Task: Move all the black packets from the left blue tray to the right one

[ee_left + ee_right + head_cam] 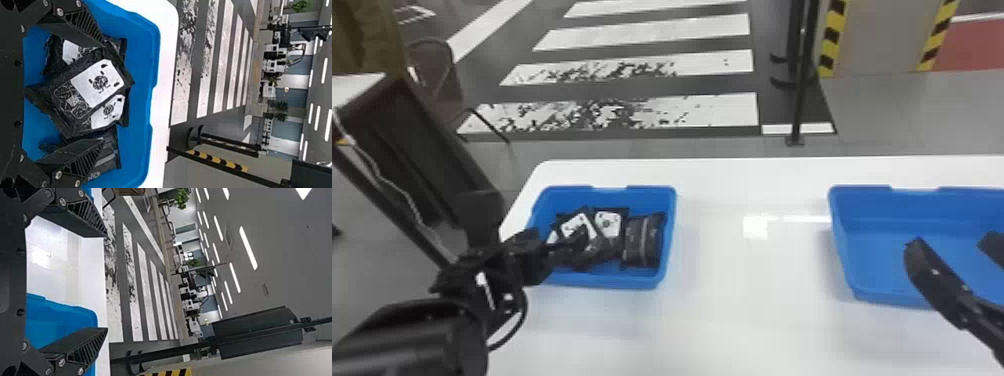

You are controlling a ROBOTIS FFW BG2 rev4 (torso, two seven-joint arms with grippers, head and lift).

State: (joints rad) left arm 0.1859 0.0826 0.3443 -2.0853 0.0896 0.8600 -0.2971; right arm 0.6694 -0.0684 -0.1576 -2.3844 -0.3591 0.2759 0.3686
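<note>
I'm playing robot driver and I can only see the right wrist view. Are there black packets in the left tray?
Observer: Yes, black packets lie in the left tray, and some overlap.

Operator: Cool! Where's the left gripper, is it holding one?

Observer: No, the left gripper is at that tray with its fingers apart, closed on nothing.
</note>
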